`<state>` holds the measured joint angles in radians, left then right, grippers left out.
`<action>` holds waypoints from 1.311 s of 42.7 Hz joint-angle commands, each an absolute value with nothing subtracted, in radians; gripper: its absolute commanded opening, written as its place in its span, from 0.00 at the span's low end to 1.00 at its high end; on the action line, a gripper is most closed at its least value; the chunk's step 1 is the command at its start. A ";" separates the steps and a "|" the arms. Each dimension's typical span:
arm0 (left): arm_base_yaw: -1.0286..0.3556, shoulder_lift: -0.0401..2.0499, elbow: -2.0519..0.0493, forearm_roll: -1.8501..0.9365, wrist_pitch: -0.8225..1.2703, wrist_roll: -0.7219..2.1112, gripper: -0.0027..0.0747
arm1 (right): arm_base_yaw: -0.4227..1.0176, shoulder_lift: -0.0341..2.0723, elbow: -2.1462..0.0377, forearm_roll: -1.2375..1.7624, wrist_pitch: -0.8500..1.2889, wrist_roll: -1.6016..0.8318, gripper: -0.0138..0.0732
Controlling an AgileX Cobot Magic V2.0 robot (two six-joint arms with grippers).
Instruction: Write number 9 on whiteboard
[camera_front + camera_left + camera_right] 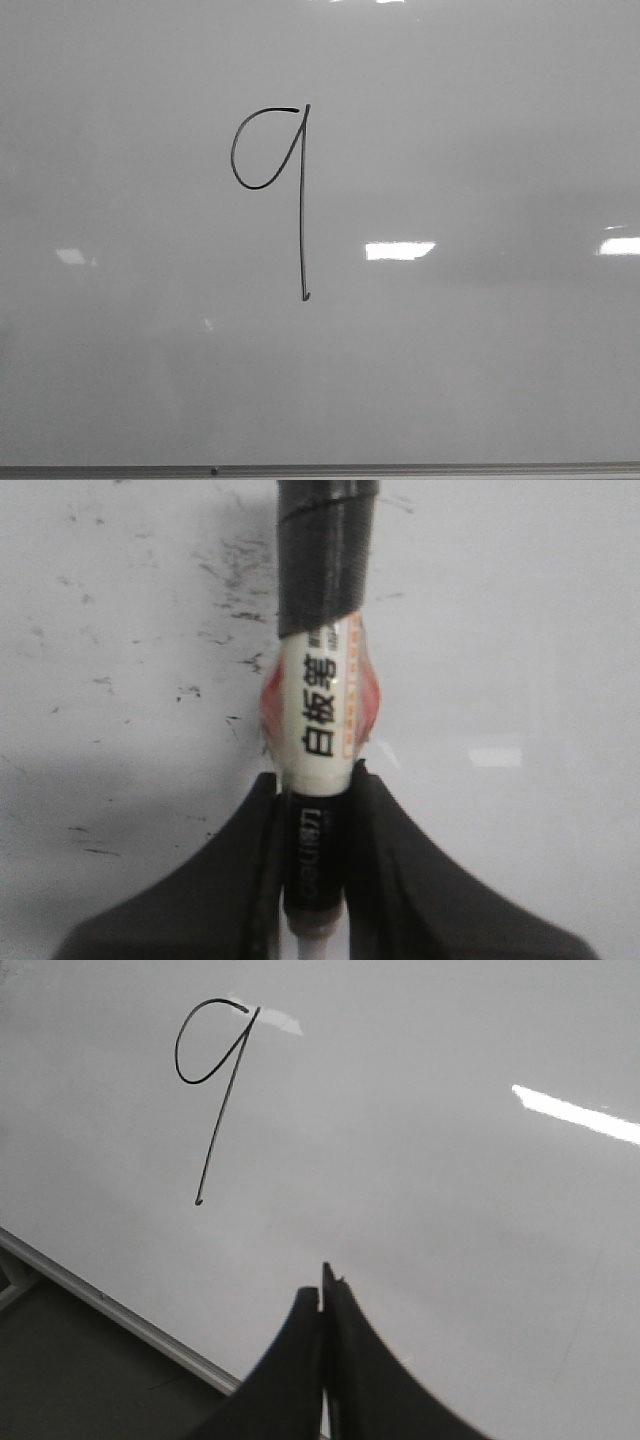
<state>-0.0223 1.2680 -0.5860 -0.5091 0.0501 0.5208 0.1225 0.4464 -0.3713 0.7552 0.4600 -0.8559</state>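
Observation:
A thin black number 9 [285, 180] with a small loop and a long stem stands on the glossy whiteboard [480, 360]; neither gripper shows in the front view. The right wrist view also holds the number 9 [215, 1090], drawn on the whiteboard [450, 1210] well away from my right gripper [324, 1295], which is shut with nothing between its fingers. My left gripper [315, 790] is shut on a whiteboard marker [320, 720] with a white label and a black-taped far end, held over a pale surface [520, 630]. The marker's tip is out of view.
The board's thin grey metal frame edge [400, 468] runs along the near side, and the frame edge [110, 1310] also crosses the right wrist view with a dark surface [70, 1380] beyond it. Dark smudges [235, 575] speckle the pale surface by the marker.

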 commanded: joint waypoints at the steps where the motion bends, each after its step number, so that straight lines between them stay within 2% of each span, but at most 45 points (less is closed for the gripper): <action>1: -0.020 1.302 -0.611 -0.524 -0.091 0.511 0.01 | 0.119 0.447 -0.396 0.784 0.399 -0.857 0.08; 11: -0.020 1.379 -0.611 -0.524 -0.167 0.511 0.02 | 0.119 0.447 -0.395 0.784 0.398 -0.857 0.08; 23: -0.020 1.411 -0.611 -0.522 -0.172 0.511 0.19 | 0.119 0.447 -0.395 0.784 0.398 -0.857 0.08; 48: -0.020 1.447 -0.611 -0.515 -0.232 0.511 0.21 | 0.119 0.447 -0.395 0.784 0.400 -0.857 0.08; 52: -0.020 1.447 -0.611 -0.515 -0.232 0.511 0.26 | 0.119 0.447 -0.395 0.784 0.400 -0.857 0.08; 56: -0.020 1.447 -0.611 -0.515 -0.232 0.511 0.36 | 0.119 0.447 -0.395 0.784 0.400 -0.857 0.08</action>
<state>-0.0223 1.4723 -0.5860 -0.5155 -0.1614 0.5208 0.1225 0.4464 -0.3697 0.7552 0.4579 -0.8537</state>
